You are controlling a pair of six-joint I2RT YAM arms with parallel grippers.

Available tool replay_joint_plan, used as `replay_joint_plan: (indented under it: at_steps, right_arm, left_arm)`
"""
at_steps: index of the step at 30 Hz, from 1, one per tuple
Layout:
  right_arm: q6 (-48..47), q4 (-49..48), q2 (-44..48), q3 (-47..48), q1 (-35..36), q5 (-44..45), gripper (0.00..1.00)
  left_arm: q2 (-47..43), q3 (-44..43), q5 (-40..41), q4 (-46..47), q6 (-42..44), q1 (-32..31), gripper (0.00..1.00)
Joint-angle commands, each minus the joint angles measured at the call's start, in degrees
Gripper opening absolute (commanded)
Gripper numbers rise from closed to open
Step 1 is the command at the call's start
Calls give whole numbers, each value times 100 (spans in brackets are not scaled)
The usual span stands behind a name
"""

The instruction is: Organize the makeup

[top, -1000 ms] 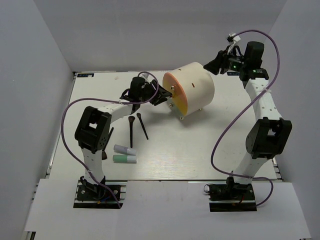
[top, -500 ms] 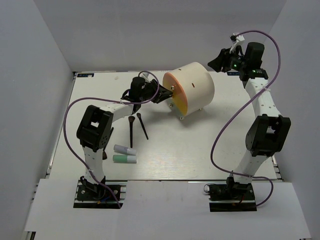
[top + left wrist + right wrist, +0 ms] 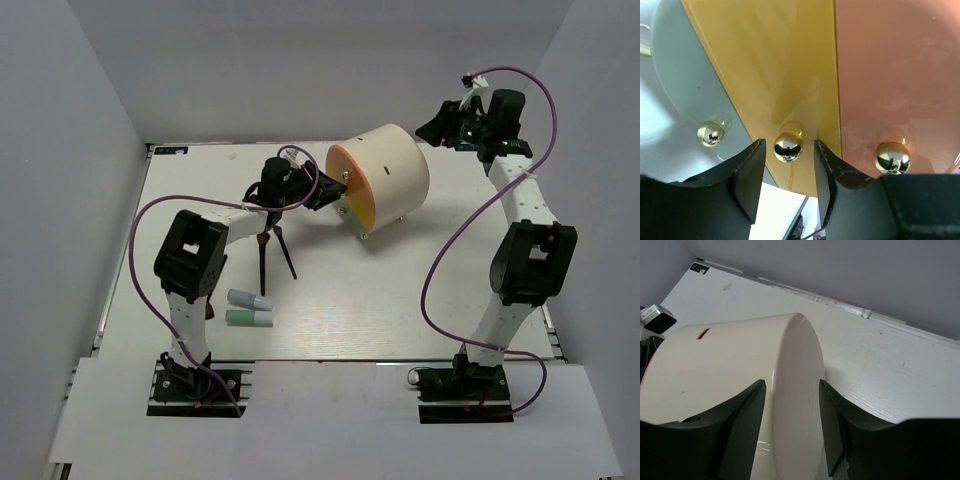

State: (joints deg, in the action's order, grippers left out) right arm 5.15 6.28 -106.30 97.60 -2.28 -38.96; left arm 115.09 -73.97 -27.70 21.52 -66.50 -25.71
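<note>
At the drum's (image 3: pixel 392 163) orange face, the left pincer (image 3: pixel 788 154) stood released around a gold knob (image 3: pixel 788 147), probably to pull it. The right pincer (image 3: pixel 791 386) hovered released behind the drum.

On my feed the left arm (image 3: pixel 190 257) and the right arm (image 3: pixel 531 262) are both built of white links joined by boxy black joint housings, each on a black base (image 3: pixel 190 385) at the near edge. A thin purple cable (image 3: pixel 427 300) loops loosely along each arm, and a small green light (image 3: pixel 465 128) glows near the right wrist. The fingers (image 3: pixel 747 175) are matte black wedges with bevelled inner faces.
</note>
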Motion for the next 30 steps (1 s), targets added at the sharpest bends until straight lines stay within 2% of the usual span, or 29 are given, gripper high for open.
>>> replay_joint_plan:
  at_steps: [1,8,16,25,30]
  right_arm:
    - [101,-14,-31,4,-35,-156,53]
    - [127,22,-49,-48,-35,-208,52]
    - [171,31,-75,-75,-18,-226,50]
    - [136,127,-84,-119,-9,-244,47]
    - [118,163,-84,-154,-9,-209,47]
  left_arm:
    - [-74,85,-138,203,-21,-48,53]
    - [-48,120,-244,300,-74,-100,53]
    - [66,76,-306,353,-135,-100,46]
    - [67,111,-315,353,-135,-100,24]
    - [-74,199,-280,318,-109,-100,20]
